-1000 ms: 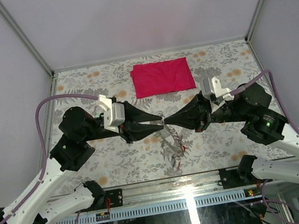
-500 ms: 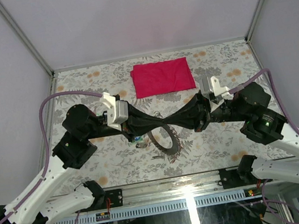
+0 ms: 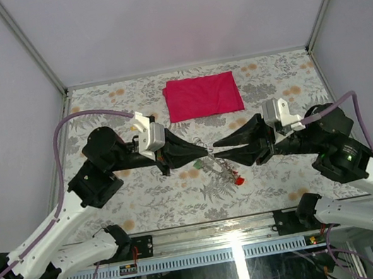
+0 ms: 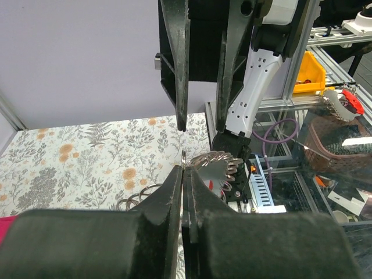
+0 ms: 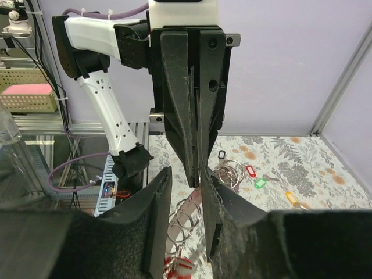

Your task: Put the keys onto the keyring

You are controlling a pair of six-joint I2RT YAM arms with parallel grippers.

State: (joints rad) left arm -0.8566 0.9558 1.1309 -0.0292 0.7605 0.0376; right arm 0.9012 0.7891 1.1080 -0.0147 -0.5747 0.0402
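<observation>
Keyring (image 3: 222,168), large, dark grey, metal, seen nearly edge-on from above: hung in the air over the middle of the floral-patterned worktop (image 3: 99,107), just below the meeting point of the two grippers. Pinched at its top edge, to judge from the thin metal sliver poking out of the tip, by the black left gripper (image 3: 206,153), fingers pressed tight together with no gap in its own wrist view. Held aloft, probably, to keep the ring steady and its coil within reach of the other side. One small key with a red plastic tag (image 3: 238,181) dangling at the low end, apparently already threaded. Facing it, the black right gripper (image 3: 215,150), fingers parted and straddling the tips of the left one, gripping nothing discernible; placed so, likely, to take over the keyring or to work at its coil. Further out, more tiny keys lying loose on the worktop: black tag (image 5: 221,154), red tag (image 5: 250,171), green tag (image 5: 260,183), yellow tag (image 5: 289,197), beside some small bright split rings (image 5: 231,171), waiting to go on. Farthest back, a folded red cloth (image 3: 202,96), well apart and no part of the job.
</observation>
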